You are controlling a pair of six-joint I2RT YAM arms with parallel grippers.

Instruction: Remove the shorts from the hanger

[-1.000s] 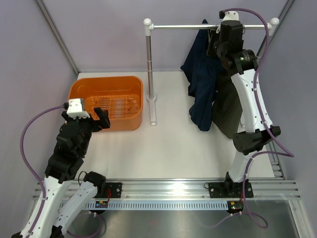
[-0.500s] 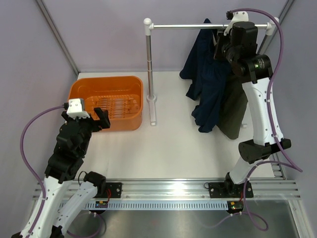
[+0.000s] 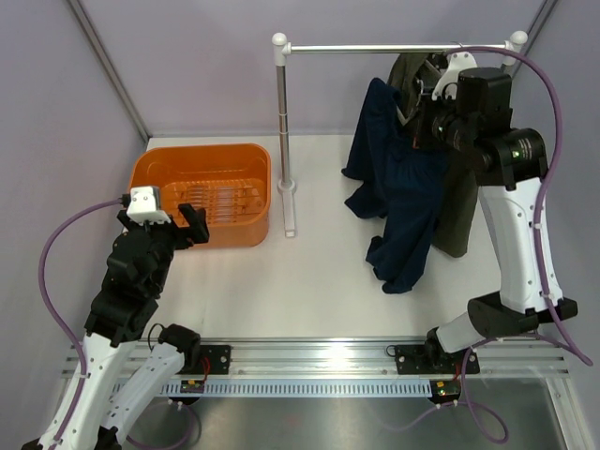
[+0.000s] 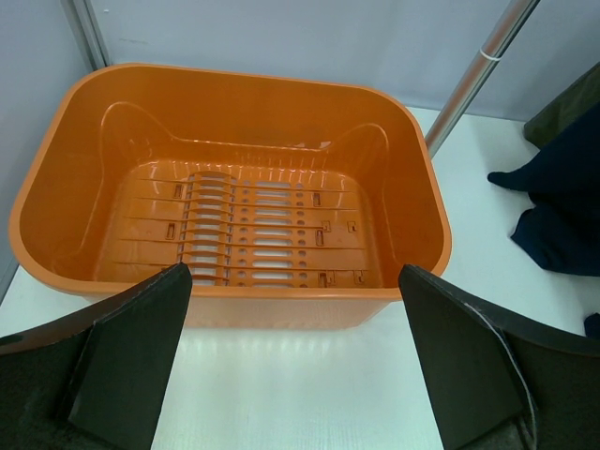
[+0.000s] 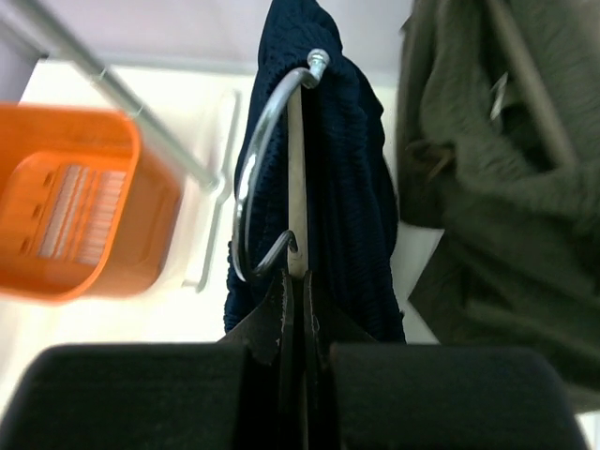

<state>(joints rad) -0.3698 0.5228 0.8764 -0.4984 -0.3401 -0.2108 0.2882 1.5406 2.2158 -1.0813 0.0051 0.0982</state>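
Note:
The navy shorts hang from a pale hanger with a metal hook. My right gripper is shut on the hanger's neck, just below the hook. The hook hangs free in the air, off the rail. The navy shorts also show in the right wrist view, draped behind the hook. The olive green shorts hang behind and to the right, and fill the right wrist view's right side. My left gripper is open and empty, facing the orange basket.
The orange basket stands at the left, empty. The rail's post and its white foot stand mid-table, between the basket and the shorts. Purple walls close in both sides.
My right arm has pulled the hanger with the navy shorts off the rail, toward the near side. The shorts now hang further forward. The left arm has not moved.

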